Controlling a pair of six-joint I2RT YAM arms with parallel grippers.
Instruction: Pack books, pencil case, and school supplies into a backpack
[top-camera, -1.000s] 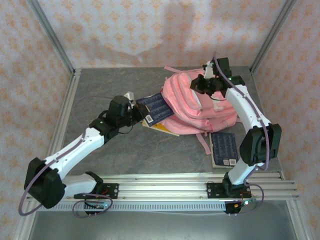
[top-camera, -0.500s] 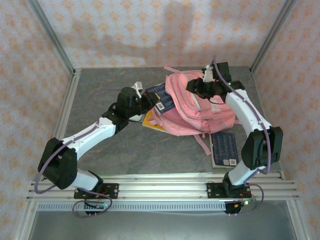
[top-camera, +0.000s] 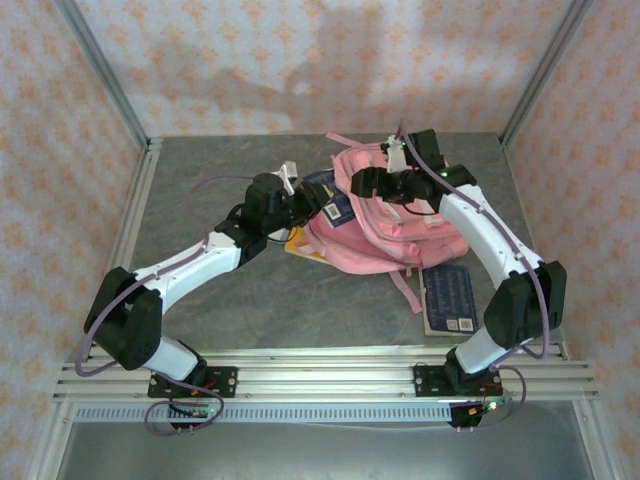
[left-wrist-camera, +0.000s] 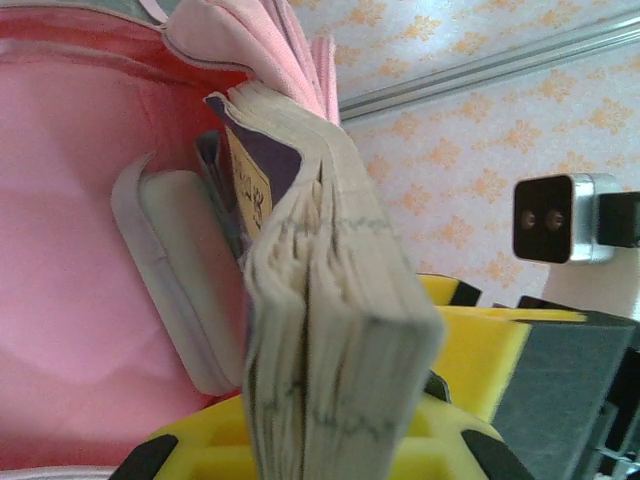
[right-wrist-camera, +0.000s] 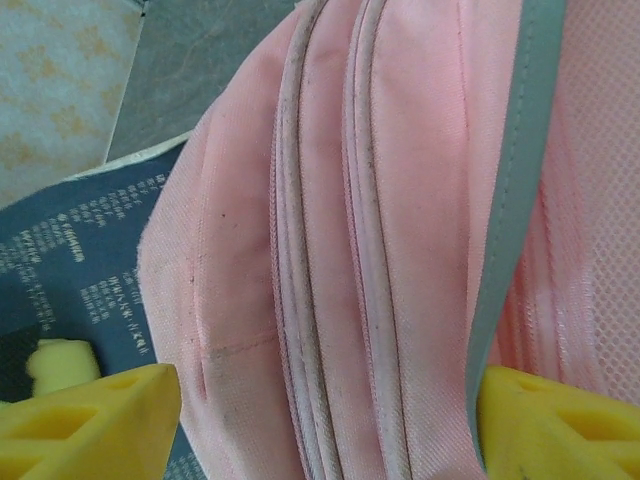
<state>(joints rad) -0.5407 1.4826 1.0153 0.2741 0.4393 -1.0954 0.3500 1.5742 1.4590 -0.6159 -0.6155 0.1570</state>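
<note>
- Both arms have shifted since a second ago. The left arm has stretched forward and carried the navy book (top-camera: 326, 196) from over the bare table (top-camera: 250, 300) up to the open left edge of the backpack (top-camera: 410, 225). The right tool (top-camera: 372, 184) has slid leftward along the top of the bag towards that opening.
- Over the same second the right tool has gone from pressed together to spread. In the right wrist view its yellow fingers (right-wrist-camera: 90, 420) stand far apart, with the pink zip folds of the bag running between them and a corner of the navy cover to the left.
- The left tool (top-camera: 297, 207) is pinching the navy book by its page edge. The left wrist view shows the pages clamped between the yellow pads, with the book's far end already past the pink lip and pointing into the bag's interior.
- A pale rounded shape (left-wrist-camera: 170, 280) lies against the lining inside the bag. Whether it is the pencil case cannot be told.
- This book appears to be partly in but not yet released. The likely next need is a further push and then a release.
- With the right tool no longer gripping the fabric, the mouth could sag onto the book and snag it.
- The yellow book (top-camera: 300, 243) still lies on the table, half under the bag's left edge. The second navy book (top-camera: 448, 295) lies on the table near the right arm, so most of the packing remains.
</note>
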